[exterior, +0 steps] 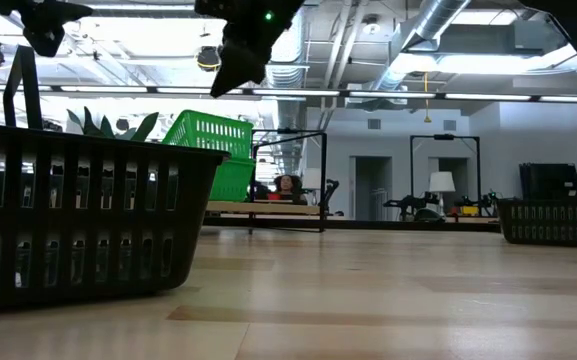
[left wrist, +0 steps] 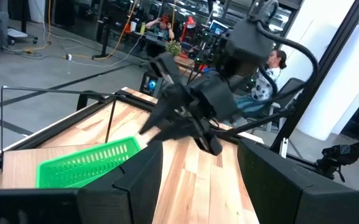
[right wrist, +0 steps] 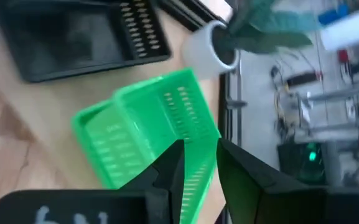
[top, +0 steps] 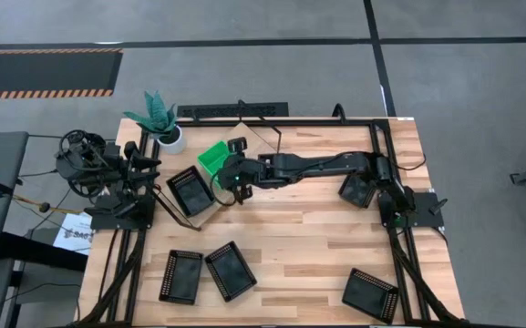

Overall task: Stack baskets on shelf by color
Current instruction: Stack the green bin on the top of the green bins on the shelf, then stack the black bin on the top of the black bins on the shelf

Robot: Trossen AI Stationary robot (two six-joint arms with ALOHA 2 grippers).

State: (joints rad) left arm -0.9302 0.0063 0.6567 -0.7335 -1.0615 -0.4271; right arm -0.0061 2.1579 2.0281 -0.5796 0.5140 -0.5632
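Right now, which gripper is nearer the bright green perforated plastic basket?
Right. The right gripper reaches across the table, right beside the green basket. The left gripper waits farther off, by the table's left edge.

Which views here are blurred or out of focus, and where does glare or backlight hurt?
Right wrist view: blurred all over, so the green basket and potted plant smear. Low view: the near black basket looms large and dark against bright ceiling lights, and the right gripper is a silhouette. Left wrist view: its own fingers are soft; the table behind is sharper. High view: evenly lit, sharp.
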